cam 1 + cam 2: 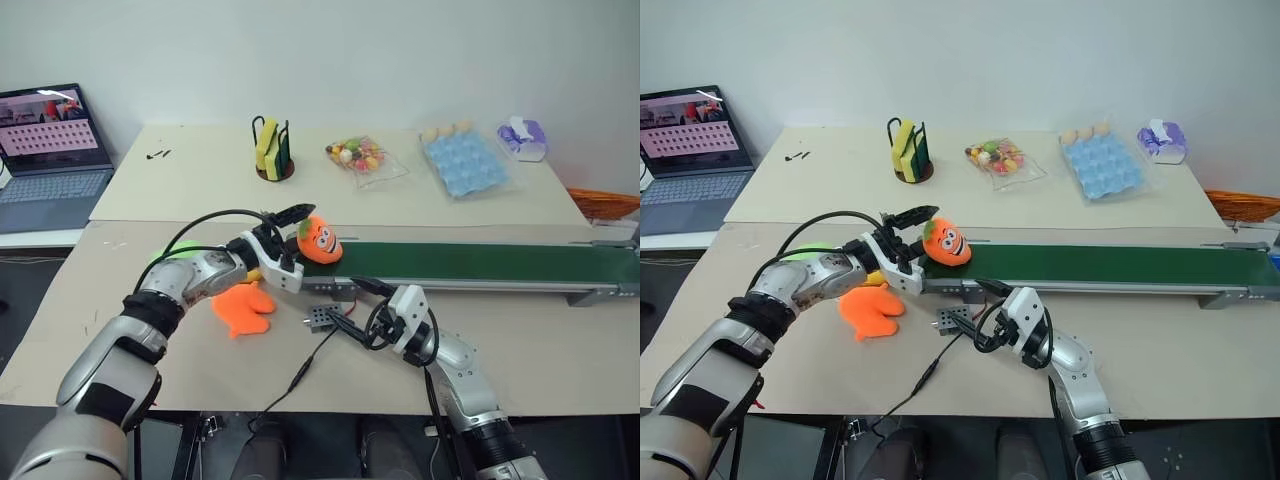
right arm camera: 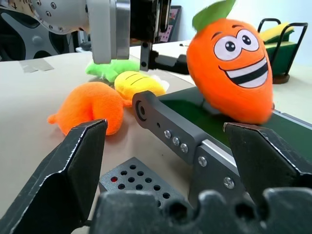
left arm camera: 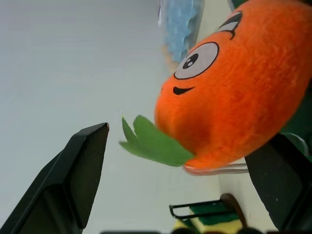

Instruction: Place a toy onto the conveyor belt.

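The toy (image 1: 320, 240), a small orange carrot plush with a green tuft and a smiling face, rests on the left end of the dark green conveyor belt (image 1: 480, 262). My left gripper (image 1: 303, 243) is open at that end of the belt. The toy sits between its black fingers (image 3: 80, 165), close against one and clear of the other. My right gripper (image 1: 350, 305) is open in front of the belt's near frame (image 2: 170, 131) with nothing between its fingers. It points at the toy (image 2: 231, 73).
An orange fish plush (image 1: 243, 308), a yellow plush (image 2: 136, 83) and a green plush (image 1: 172, 256) lie left of the belt's end. A grey perforated box (image 1: 322, 317) with a cable sits below it. Laptop (image 1: 50, 150), sponge holder (image 1: 272, 150), candy bag (image 1: 362, 157) and blue egg tray (image 1: 465, 162) stand behind.
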{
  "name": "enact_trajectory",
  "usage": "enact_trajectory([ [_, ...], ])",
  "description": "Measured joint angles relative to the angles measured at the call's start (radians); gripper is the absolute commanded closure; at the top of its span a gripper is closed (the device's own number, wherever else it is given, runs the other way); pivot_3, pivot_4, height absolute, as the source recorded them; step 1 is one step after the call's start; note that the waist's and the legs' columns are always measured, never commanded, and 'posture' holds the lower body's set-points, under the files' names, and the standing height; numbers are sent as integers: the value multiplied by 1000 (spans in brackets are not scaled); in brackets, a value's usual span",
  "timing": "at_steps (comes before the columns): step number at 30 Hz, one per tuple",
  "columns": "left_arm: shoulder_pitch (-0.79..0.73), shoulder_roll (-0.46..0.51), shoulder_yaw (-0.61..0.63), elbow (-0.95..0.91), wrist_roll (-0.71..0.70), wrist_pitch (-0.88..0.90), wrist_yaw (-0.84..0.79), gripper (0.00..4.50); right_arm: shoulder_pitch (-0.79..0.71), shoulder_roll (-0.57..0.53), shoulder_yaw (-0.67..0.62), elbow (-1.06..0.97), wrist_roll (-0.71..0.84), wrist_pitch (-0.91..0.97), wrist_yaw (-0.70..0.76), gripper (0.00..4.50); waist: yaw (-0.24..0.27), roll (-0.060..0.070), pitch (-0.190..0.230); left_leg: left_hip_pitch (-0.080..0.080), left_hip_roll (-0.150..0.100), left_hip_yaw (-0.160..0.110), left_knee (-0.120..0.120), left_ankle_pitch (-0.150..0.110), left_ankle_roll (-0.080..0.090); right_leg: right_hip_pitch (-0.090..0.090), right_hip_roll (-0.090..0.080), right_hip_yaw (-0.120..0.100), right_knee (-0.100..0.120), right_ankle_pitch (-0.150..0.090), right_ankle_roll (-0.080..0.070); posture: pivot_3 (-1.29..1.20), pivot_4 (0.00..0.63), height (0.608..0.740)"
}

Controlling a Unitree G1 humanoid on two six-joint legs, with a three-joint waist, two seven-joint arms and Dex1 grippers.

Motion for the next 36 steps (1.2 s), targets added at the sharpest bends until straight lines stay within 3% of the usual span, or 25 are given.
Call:
enact_trajectory([
  [8, 9, -5, 0, 18, -22, -18, -42, 37, 0, 0, -3, 0, 0, 0, -10, 0, 0, 0, 0, 0, 0, 0, 0, 0, 0, 0, 0, 0, 0, 0, 0, 0, 150, 740],
  [16, 67, 62, 37, 18, -110, -48, -92, 37, 0, 0, -13, 0, 0, 0, -11, 0, -4, 0, 0, 1, 0, 0, 0, 0, 0, 0, 0, 1, 1, 0, 0, 0, 150, 740],
  [24, 168, 7, 128, -108, -640, -118, -509, 37, -1, 9, -17, 0, 0, 0, -6, 0, 4, 0, 0, 1, 0, 0, 1, 0, 0, 1, 0, 1, 2, 0, 0, 0, 150, 740],
  [36, 193, -57, 236, -241, -862, 75, -757, 37, -1, 11, -18, 0, 0, 0, -6, 0, -23, 0, 0, 4, 0, 0, 1, 0, 0, 2, 1, 2, 3, 0, 0, 0, 150, 740],
])
